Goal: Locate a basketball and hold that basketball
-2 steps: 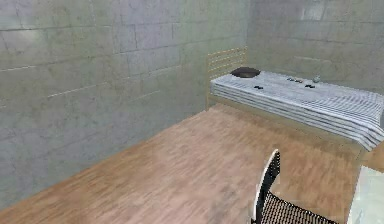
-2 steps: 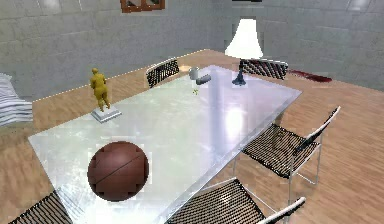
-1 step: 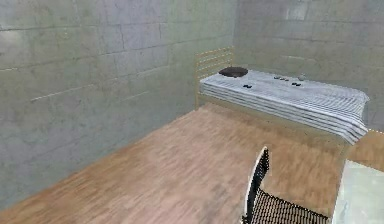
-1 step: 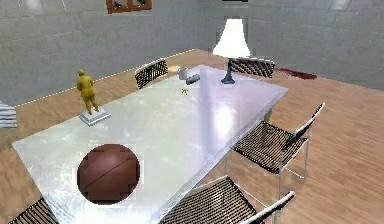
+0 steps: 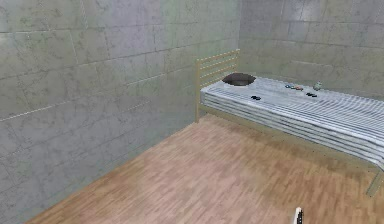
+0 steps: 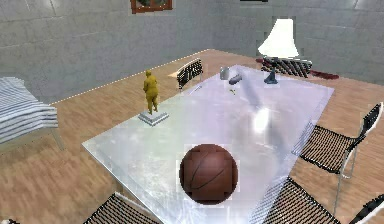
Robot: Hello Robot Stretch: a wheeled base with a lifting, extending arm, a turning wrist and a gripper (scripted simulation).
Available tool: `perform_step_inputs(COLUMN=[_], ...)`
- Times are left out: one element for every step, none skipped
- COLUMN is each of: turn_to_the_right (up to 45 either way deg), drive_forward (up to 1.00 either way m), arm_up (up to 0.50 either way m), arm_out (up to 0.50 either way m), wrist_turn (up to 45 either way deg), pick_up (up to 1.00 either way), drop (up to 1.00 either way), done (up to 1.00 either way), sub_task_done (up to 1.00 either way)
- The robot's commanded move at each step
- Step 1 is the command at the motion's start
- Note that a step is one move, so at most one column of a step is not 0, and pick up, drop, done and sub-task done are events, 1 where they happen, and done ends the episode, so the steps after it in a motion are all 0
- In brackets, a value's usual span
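A brown-orange basketball point(image 6: 208, 173) rests on a glossy white table point(image 6: 130, 150) in the arm side view, close to the table's near edge and a little right of the picture's middle. It sits alone on that part of the tabletop, with bare surface all around it.
On the same table stand a golden statue point(image 6: 151, 95), a white-shaded lamp point(image 6: 279, 40) and small items point(image 6: 230, 77). Dark mesh chairs point(image 6: 330, 148) ring the table. A striped bed point(image 5: 300, 115) against grey tiled walls carries a dark round thing point(image 5: 238, 79). Wooden floor point(image 5: 200, 180) lies before it.
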Motion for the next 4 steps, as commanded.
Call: perform_step_inputs(turn_to_the_right=[0.0,0.0,0.0,0.0], drive_forward=[0.00,0.00,0.00,0.00], arm_up=[0.50,0.38,0.00,0.00], arm_out=[0.00,0.00,0.16,0.00], wrist_turn=[0.0,0.0,0.0,45.0], pick_up=[0.00,0.00,0.00,0.00], drop=[0.00,0.00,0.00,0.00], done=[0.00,0.00,0.00,0.00], sub_task_done=[0.00,0.00,0.00,0.00])
